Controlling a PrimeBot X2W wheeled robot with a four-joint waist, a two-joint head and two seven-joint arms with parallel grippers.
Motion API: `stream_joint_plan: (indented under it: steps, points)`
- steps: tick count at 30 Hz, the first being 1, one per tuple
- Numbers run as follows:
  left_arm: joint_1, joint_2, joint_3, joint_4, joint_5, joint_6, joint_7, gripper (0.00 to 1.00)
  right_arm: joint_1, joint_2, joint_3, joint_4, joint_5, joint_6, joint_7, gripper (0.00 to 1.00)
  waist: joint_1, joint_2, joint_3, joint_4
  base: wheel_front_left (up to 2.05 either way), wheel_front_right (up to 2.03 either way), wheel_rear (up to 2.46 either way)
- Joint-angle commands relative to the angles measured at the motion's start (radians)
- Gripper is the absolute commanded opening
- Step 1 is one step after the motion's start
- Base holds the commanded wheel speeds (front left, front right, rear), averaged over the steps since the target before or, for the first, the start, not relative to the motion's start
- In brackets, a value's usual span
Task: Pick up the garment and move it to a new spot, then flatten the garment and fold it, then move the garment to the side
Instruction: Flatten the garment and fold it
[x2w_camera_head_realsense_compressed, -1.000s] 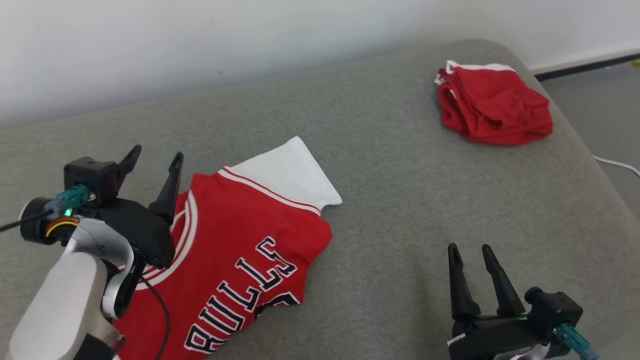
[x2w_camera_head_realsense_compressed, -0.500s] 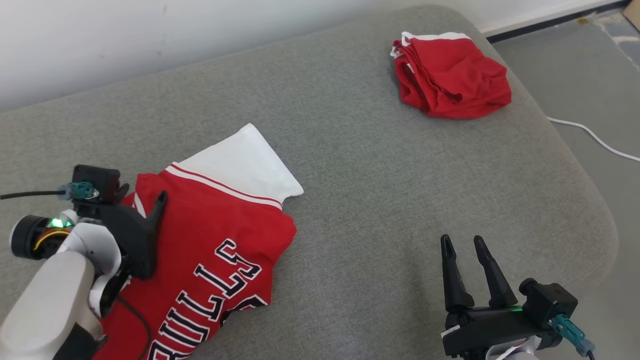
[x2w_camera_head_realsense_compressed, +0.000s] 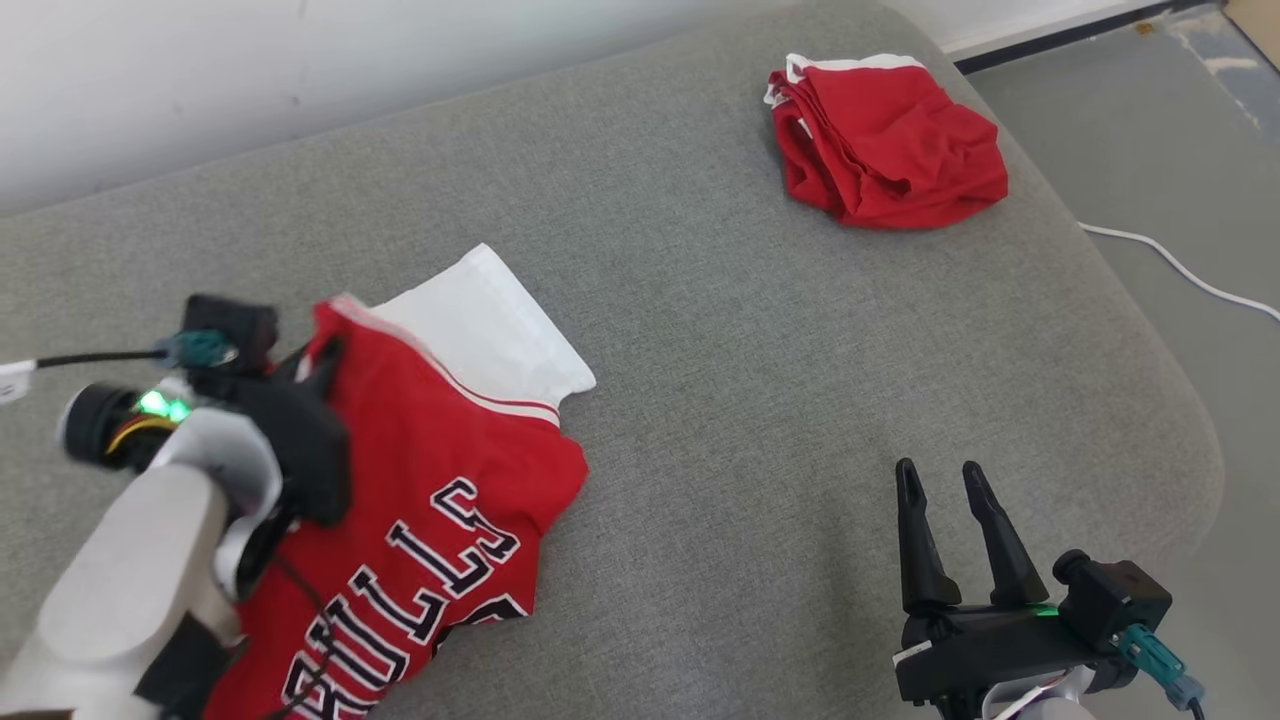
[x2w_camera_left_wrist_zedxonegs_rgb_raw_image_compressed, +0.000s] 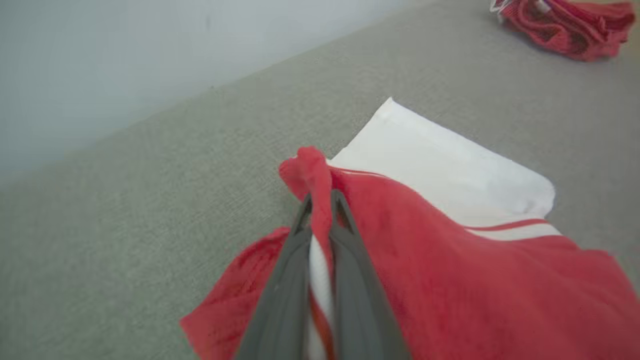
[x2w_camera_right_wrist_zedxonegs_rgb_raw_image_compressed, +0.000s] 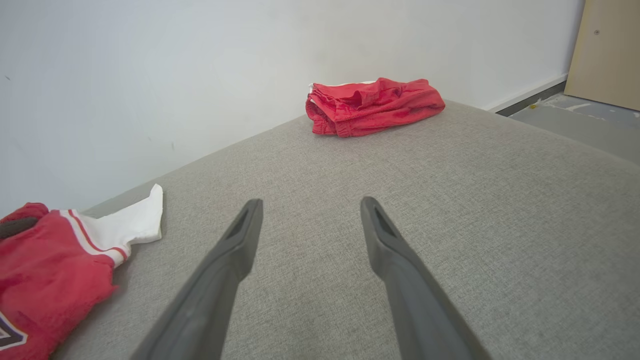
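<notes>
white wall (x2w_camera_head_realsense_compressed: 200, 80) | grey fabric couch (x2w_camera_head_realsense_compressed: 700, 250) | grey floor (x2w_camera_head_realsense_compressed: 1120, 130) | dark baseboard (x2w_camera_head_realsense_compressed: 1060, 36)

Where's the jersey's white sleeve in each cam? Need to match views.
Head view: white sleeve of the jersey, left of centre.
Left wrist view: right of centre.
Right wrist view: lower left.
Shared landmark: bunched red garment, upper right of it each time.
</notes>
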Motion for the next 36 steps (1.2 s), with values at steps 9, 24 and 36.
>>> stream_joint_plan:
  steps: [9,24,36]
  points:
    - [-0.116,-0.070,-0.101,-0.191,-0.036,0.000,-0.027,0.00,0.017,0.003,-0.018,0.003,-0.022,-0.003,0.000,1.00,-0.0001,-0.0001,-0.051,0.027,0.00,0.00,0.00]
    - [-0.293,-0.243,-0.120,-0.401,-0.106,0.026,-0.032,0.00,0.057,0.003,-0.063,0.006,-0.046,-0.003,0.000,1.00,-0.0001,-0.0001,-0.121,0.051,0.00,0.00,0.00]
    - [-0.206,-0.109,0.003,-0.382,-0.119,0.102,-0.082,0.00,0.052,0.003,-0.076,-0.001,-0.070,-0.003,0.000,1.00,-0.0001,-0.0001,-0.123,0.101,0.00,0.00,0.00]
